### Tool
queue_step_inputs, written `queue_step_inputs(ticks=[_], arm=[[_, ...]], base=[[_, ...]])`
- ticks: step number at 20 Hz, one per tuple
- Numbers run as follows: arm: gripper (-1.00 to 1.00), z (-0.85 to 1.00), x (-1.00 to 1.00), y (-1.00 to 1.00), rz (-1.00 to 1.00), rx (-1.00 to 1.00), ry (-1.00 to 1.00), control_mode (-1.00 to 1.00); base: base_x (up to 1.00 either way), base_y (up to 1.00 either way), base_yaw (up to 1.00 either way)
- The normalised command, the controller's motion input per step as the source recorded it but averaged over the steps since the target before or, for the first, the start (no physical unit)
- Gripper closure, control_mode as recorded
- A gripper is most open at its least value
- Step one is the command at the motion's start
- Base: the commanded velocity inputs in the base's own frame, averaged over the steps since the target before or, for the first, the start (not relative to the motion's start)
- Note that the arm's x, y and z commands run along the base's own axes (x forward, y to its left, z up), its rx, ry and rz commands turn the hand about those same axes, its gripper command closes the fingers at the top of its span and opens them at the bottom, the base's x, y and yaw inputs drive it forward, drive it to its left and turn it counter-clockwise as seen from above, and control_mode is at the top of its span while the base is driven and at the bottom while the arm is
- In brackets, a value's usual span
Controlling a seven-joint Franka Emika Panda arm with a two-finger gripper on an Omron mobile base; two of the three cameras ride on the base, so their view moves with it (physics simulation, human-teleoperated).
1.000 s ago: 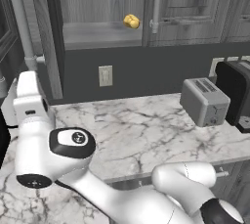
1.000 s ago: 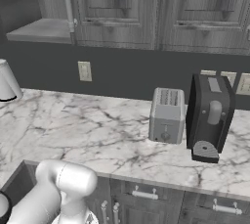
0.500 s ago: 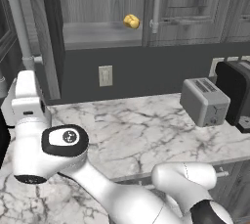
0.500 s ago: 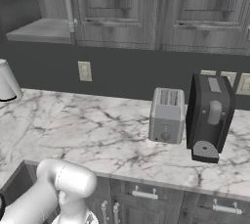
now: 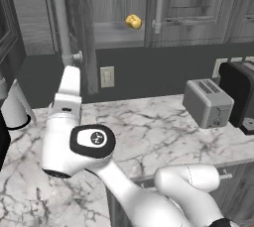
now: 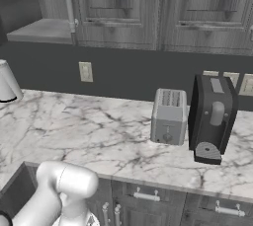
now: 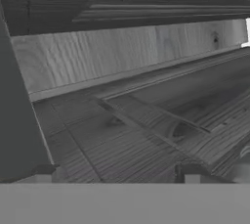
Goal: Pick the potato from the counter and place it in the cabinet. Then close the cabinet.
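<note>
The table [image 5: 163, 122], a white marble slab with grey veins, spreads below the tool [image 7: 117, 175] and off to its right. Above it hangs the dark grey wooden cabinet [image 5: 198, 3], and one door [image 5: 84, 28] stands swung out, seen edge-on in the left base view, with the tool raised just beside the lower end of its long silver handle [image 5: 60, 18]. Straight ahead of the tool in the hand view is panelled grey woodgrain, very close. On the table, well to the tool's right and lower, stand a black coffee machine [image 6: 212, 116] and a silver toaster [image 5: 208, 103], side by side. A wall socket [image 5: 106, 76] sits just right of the tool on the dark back wall. The potato [image 5: 133, 21] lies on the cabinet's grey shelf [image 5: 116, 36], above and to the right of the tool, well apart from it. The tool's two tips show widely spread at the bottom of the hand view, with nothing gripped between them.
</note>
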Motion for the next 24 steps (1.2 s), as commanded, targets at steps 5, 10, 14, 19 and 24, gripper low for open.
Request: queue_step_inputs(ticks=[5,10,14,19,24], arm=[[-1.0,0.36,0.23,-1.0,0.0,0.32,0.0,-1.0],[-1.0,0.39,0.34,-1.0,0.0,0.33,0.0,-1.0],[-1.0,0.36,0.46,-1.0,0.0,0.36,0.0,-1.0],[-1.0,0.28,0.73,-1.0,0.07,0.4,0.0,-1.0],[-1.0,0.21,0.94,-1.0,0.14,0.43,-0.01,-1.0]], base=[[0.0,0.0,0.0],[0.0,0.0,0.0],[0.0,0.0,0.0],[0.0,0.0,0.0],[0.0,0.0,0.0]])
